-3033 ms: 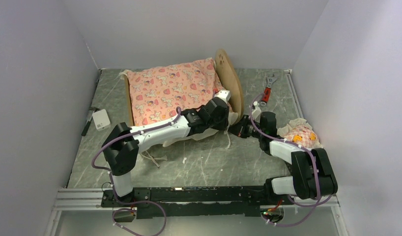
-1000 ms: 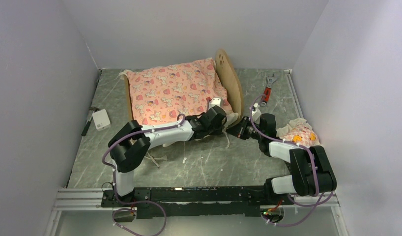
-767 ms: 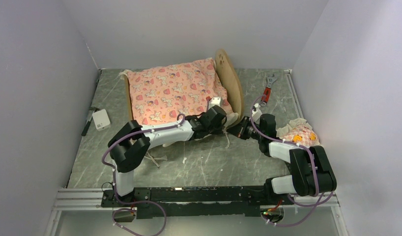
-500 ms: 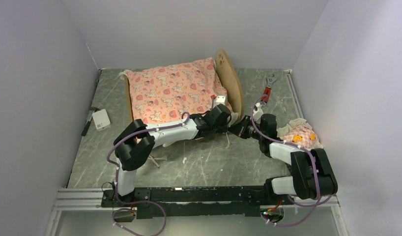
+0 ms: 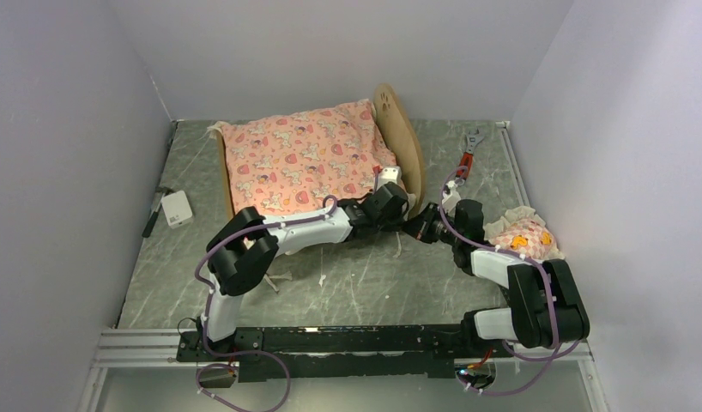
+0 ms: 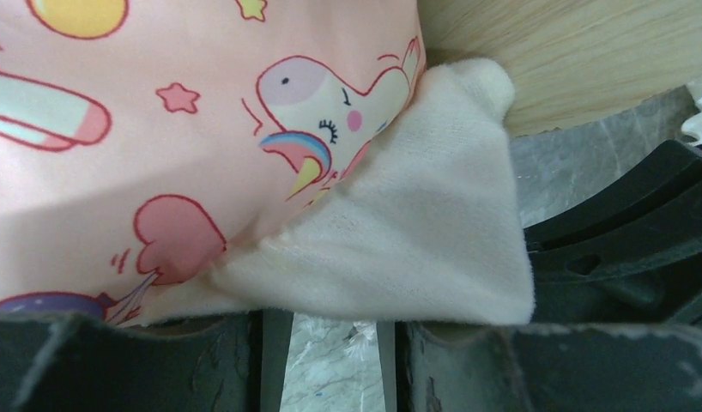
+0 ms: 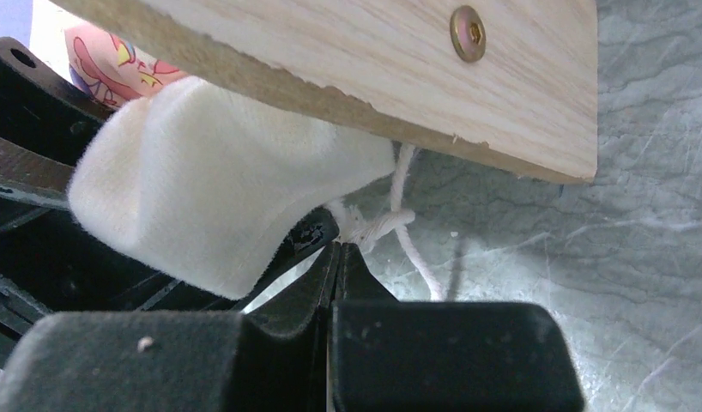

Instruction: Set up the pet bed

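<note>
Mattress lying on pet bed at back centre; pillow sitting right of bed; wrench lying behind pillow; box resting left of bed.

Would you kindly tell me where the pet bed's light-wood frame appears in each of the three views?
Top external: the pet bed frame stands centre-back, headboard right of the pink mattress.
Left wrist: wood in the top-right corner.
Right wrist: bolted board across the top.
Shared landmark: the pink mattress, beside the wood in every view.
</note>
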`<state>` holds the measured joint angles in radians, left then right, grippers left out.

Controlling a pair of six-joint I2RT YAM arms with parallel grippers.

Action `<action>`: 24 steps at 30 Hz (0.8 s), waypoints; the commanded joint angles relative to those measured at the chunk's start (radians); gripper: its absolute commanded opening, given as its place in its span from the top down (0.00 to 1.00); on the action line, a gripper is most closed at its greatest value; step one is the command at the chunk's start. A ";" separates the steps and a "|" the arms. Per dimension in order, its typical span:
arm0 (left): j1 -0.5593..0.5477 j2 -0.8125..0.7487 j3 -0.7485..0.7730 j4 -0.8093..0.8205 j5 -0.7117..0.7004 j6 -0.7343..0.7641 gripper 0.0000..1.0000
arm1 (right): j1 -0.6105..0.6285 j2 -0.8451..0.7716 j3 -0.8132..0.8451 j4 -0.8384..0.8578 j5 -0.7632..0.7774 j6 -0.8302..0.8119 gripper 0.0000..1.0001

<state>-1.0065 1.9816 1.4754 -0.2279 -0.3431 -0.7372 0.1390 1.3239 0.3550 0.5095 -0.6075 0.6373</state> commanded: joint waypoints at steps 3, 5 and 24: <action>0.015 -0.064 -0.073 0.152 0.022 0.039 0.57 | 0.001 -0.035 -0.014 0.004 0.054 -0.022 1.00; 0.016 -0.075 -0.088 0.175 0.025 0.052 0.57 | 0.001 -0.037 -0.019 0.006 0.064 -0.022 1.00; 0.012 0.043 0.029 0.145 0.028 0.059 0.73 | 0.001 -0.040 -0.018 0.015 0.036 -0.016 1.00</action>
<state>-1.0027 2.0018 1.4567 -0.1162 -0.3084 -0.6922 0.1390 1.3098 0.3386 0.4946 -0.5598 0.6353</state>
